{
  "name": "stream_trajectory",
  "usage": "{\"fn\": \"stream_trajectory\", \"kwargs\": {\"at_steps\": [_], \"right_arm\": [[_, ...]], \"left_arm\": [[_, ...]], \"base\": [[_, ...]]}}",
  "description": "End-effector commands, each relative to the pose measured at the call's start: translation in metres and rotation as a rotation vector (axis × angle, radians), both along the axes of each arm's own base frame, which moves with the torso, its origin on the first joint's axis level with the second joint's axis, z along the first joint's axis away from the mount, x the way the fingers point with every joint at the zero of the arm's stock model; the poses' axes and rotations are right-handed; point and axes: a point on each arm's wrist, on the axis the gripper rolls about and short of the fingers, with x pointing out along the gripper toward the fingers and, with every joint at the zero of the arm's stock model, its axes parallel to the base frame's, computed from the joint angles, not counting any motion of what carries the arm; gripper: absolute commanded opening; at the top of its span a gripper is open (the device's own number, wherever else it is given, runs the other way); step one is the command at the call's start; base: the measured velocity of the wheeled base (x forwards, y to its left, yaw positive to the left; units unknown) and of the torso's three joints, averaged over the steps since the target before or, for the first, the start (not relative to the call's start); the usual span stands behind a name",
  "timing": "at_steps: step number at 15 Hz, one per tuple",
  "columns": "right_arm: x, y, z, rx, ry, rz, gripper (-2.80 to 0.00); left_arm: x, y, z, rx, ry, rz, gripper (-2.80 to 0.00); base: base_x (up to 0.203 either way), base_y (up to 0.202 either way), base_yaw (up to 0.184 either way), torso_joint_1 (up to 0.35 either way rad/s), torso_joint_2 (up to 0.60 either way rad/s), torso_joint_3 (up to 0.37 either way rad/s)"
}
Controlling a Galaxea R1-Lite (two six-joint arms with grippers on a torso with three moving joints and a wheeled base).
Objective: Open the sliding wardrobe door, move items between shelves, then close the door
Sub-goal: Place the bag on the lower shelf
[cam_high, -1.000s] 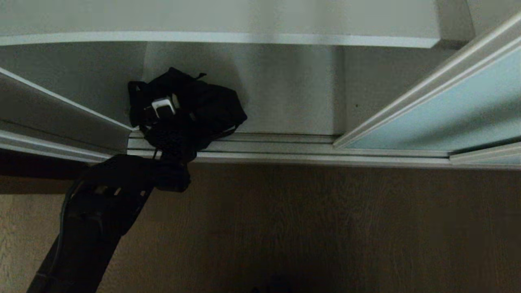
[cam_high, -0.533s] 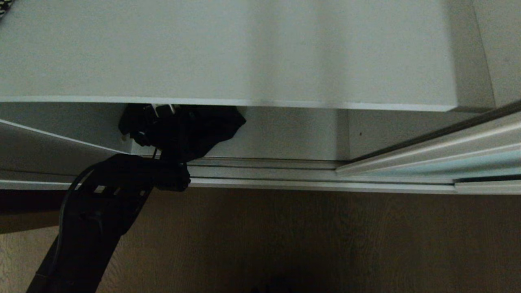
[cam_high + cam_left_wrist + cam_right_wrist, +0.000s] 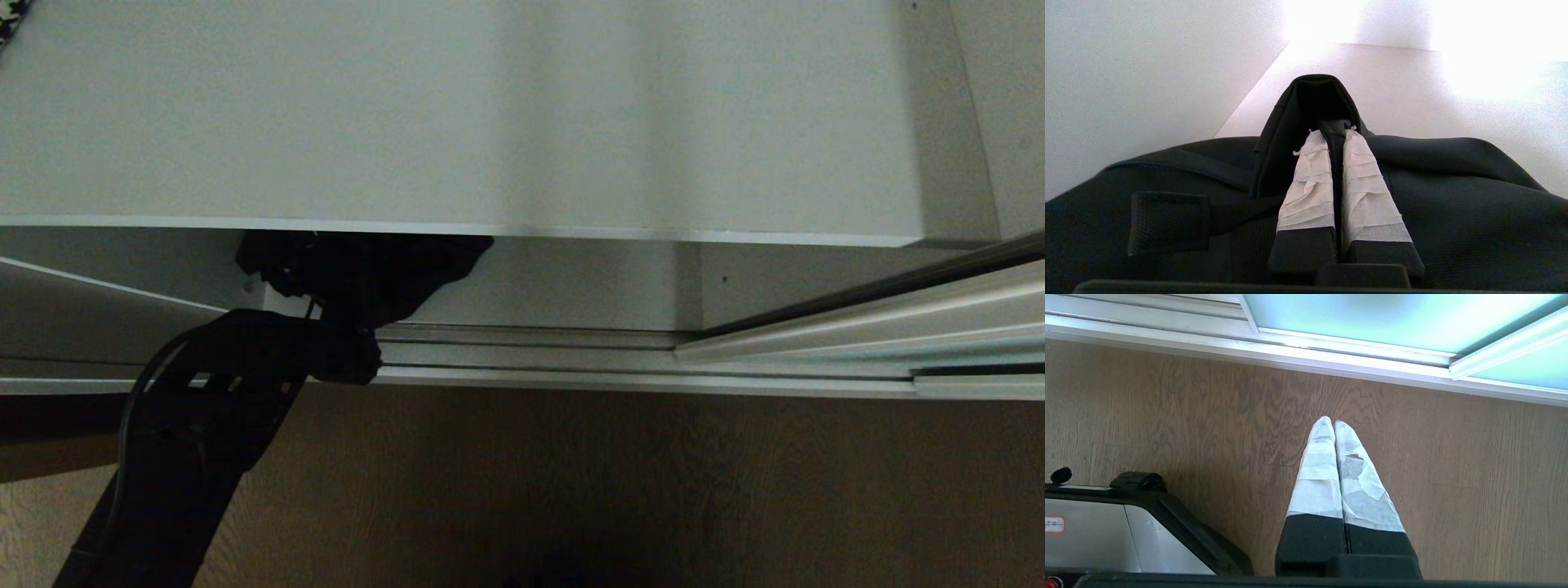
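Half the black bundle (image 3: 359, 273) hides under shelf (image 3: 457, 122).

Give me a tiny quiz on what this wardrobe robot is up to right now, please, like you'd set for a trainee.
1. True or false: the left gripper is shut on a strap of the black fabric bundle.
2. Where does the right gripper point? A) at the wooden floor B) into the wardrobe C) at a cushion
3. Fill in: in the head view, the bundle is partly hidden beneath a white ____.

Key: 1 true; 2 A; 3 shelf.
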Motion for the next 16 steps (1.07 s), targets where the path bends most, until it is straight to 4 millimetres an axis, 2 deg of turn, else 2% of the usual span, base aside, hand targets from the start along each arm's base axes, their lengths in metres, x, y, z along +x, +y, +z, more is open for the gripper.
{"fn": "stream_trajectory", "kwargs": {"at_steps": [1,4,8,9,16], "right_arm": [[0.000,0.000,0.000,-0.001,-0.004,0.001,-2.80],[0.000,0.000,0.000,-0.001,-0.004,0.001,-2.80],[0.000,0.000,0.000,-0.001,-0.004,0.001,-2.80],[0.000,0.000,0.000,-0.001,-0.004,0.001,-2.80],[0.000,0.000,0.000,-0.001,-0.004,0.001,-2.80]], "left_arm": [[-0.004,0.001,0.010,-0.015,-0.024,0.018,-2.80],[-0.008,0.002,0.025,-0.045,-0.049,0.042,-2.80],[-0.009,0.002,0.026,-0.056,-0.049,0.051,-2.80],[-0.009,0.002,0.027,-0.054,-0.049,0.056,0.00],[-0.018,0.003,0.051,-0.082,-0.099,0.057,0.00]], "base": [[0.000,0.000,0.000,0.000,0.00,0.000],[0.000,0.000,0.000,0.000,0.00,0.000],[0.000,0.000,0.000,0.000,0.00,0.000],[0.000,0.000,0.000,0.000,0.00,0.000],[0.000,0.000,0.000,0.000,0.00,0.000]]}}
